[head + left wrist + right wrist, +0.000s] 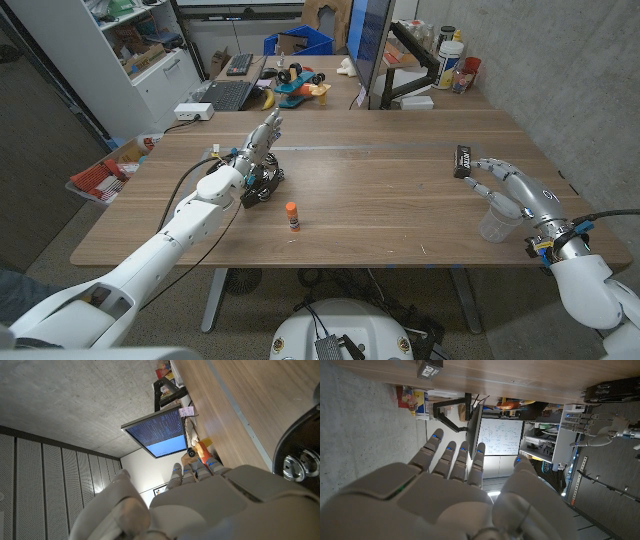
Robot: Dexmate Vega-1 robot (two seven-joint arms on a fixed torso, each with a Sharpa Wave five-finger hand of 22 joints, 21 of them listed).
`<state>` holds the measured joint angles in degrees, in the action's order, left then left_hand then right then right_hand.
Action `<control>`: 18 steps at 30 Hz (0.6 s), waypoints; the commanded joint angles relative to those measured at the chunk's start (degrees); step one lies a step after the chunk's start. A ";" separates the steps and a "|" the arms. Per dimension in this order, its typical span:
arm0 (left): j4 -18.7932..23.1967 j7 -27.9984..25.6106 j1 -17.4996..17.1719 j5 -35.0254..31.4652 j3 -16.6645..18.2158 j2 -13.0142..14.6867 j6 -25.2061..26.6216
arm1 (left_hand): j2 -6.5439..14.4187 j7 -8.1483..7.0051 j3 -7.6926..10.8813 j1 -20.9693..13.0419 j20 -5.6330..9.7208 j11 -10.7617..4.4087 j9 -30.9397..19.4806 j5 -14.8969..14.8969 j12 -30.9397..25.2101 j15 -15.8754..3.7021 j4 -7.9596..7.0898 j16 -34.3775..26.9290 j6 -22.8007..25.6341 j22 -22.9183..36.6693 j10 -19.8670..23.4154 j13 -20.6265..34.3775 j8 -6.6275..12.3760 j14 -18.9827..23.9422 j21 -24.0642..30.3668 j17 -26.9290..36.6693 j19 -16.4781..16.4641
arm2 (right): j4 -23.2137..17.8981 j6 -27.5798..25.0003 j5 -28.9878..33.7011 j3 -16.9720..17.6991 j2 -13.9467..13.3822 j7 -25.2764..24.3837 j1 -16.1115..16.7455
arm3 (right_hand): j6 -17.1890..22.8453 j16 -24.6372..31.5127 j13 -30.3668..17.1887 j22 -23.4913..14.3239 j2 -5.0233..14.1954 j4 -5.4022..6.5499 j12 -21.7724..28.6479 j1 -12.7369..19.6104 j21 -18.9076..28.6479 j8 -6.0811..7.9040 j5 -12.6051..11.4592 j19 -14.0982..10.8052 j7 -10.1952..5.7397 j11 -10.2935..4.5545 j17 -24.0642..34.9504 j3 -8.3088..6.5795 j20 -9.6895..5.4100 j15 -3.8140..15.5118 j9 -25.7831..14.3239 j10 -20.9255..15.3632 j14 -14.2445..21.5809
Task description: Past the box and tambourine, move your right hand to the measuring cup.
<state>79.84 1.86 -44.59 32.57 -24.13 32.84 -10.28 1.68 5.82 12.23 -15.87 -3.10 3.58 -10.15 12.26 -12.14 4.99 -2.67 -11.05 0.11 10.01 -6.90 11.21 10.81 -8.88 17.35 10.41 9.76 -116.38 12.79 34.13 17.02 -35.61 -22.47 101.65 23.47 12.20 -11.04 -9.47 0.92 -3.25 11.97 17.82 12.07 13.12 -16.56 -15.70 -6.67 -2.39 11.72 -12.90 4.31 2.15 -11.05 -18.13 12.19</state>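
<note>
Wooden worktop (380, 190) fills the middle of the head view, with a monitor (372, 45) past its far edge at upper centre.

Left arm runs up from the lower left corner; left hand (262, 138) sits left of centre, fingers straight and close together, pointing to the upper right, holding nothing. Left wrist view gives the palm side of the same hand (200, 505), fingers together.

Right hand (505, 185) is at the right side of the frame, fingers spread wide, gripping nothing. Right wrist view confirms this: hand (455, 485) with fingers fanned apart.

Tambourine (264, 184), black, lies just below the left hand, left of centre; its rim also shows at the right edge of the left wrist view (300, 450).

Measuring cup (493, 224), clear plastic, stands at the right of the frame, just below the right hand's fingers and beside the wrist; contact cannot be told.

Box (463, 159), small and dark, lies right of centre, just beside the right fingertips; also in the right wrist view (429, 368).

Glue stick (292, 215), orange cap, lies below centre, near the tambourine but apart from it.
</note>
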 commanded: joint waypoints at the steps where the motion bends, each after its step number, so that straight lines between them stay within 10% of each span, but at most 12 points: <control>1: 1.12 -0.94 -0.36 -0.50 -0.19 0.12 0.76 | 0.56 0.16 -0.11 0.09 -0.28 -0.03 -0.16 -0.30 -0.19 0.19 0.03 0.00 0.56 0.12 0.09 0.12 0.28 -0.07 -0.09 0.16 2.94 | 0.55 -3.05 1.12 -0.25 -1.44 -0.58 0.19 | 0.31 -0.05 -0.30 -0.26 -0.43 -0.12 -0.13 -0.01 -0.12 -0.06 -0.55 -0.15 -0.44 -0.45 0.12 -0.08 0.65 0.18 -0.21 0.12 -0.24; 18: 2.46 -2.13 -1.12 -0.55 0.50 0.89 1.31 | 0.71 0.12 -0.18 0.14 -0.27 0.60 -0.16 -0.32 -0.15 0.48 0.10 0.04 0.61 0.16 0.04 0.12 0.20 -0.11 -0.60 0.16 3.01 | 0.63 -7.16 1.86 -1.61 -3.37 -0.84 0.54 | 2.01 0.11 -0.35 -0.30 -0.95 -0.52 -0.19 -0.08 -0.49 0.17 -1.11 -0.28 -1.78 -0.47 0.09 0.10 2.95 -0.80 -0.17 0.04 0.16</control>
<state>81.67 0.30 -45.44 32.07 -23.97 33.39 -9.48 1.99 5.61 12.23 -15.56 -3.10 3.79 -10.15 12.26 -12.14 4.99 -2.68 -11.05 0.32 10.00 -6.69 11.21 10.81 -8.88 17.13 10.41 9.76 -115.77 8.40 35.50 16.30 -37.87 -23.11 101.88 24.77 12.19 -11.04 -9.47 0.52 -3.48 11.97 17.45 11.63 13.12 -17.43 -15.77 -8.41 -2.68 11.73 -12.67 7.05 1.82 -11.05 -17.80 12.07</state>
